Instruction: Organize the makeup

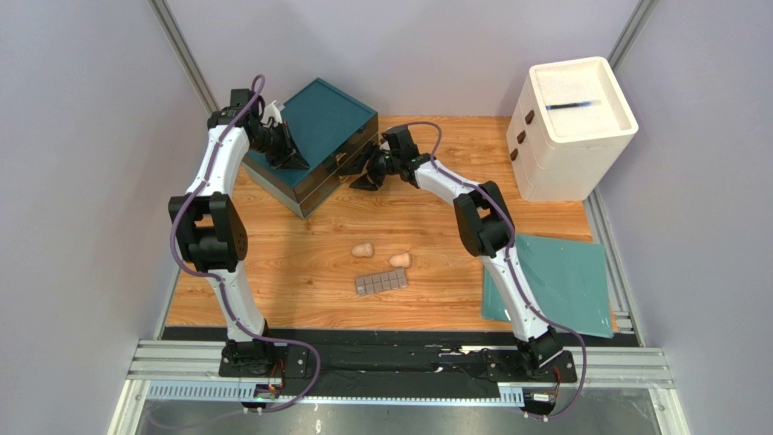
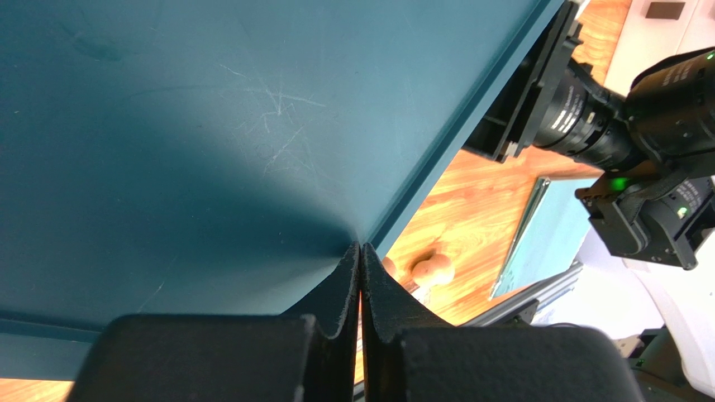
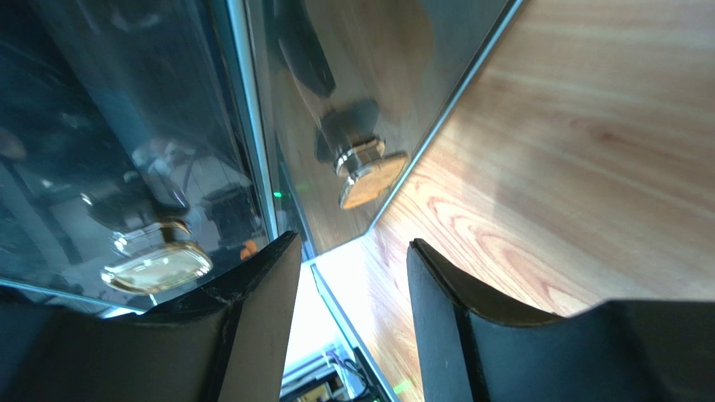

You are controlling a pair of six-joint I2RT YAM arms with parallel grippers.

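Two peach egg-shaped sponges [image 1: 363, 248] [image 1: 400, 260] lie on the wooden table, with the flat grey-brown palette [image 1: 381, 283] just in front of them. The beige bottles are out of view. My left gripper [image 1: 293, 158] is shut and empty, its tips [image 2: 361, 251] against the top of the teal drawer box [image 1: 319, 127]. Both sponges show past those tips. My right gripper [image 1: 365, 179] is open and empty at the box's glossy drawer front [image 3: 168, 126]. Its jaws [image 3: 352, 251] sit just below two gold knobs [image 3: 369, 174] [image 3: 158, 266].
A white three-drawer unit [image 1: 572, 127] stands at the back right. A flat teal mat [image 1: 558, 281] lies at the front right under my right arm. Grey walls and metal rails frame the table.
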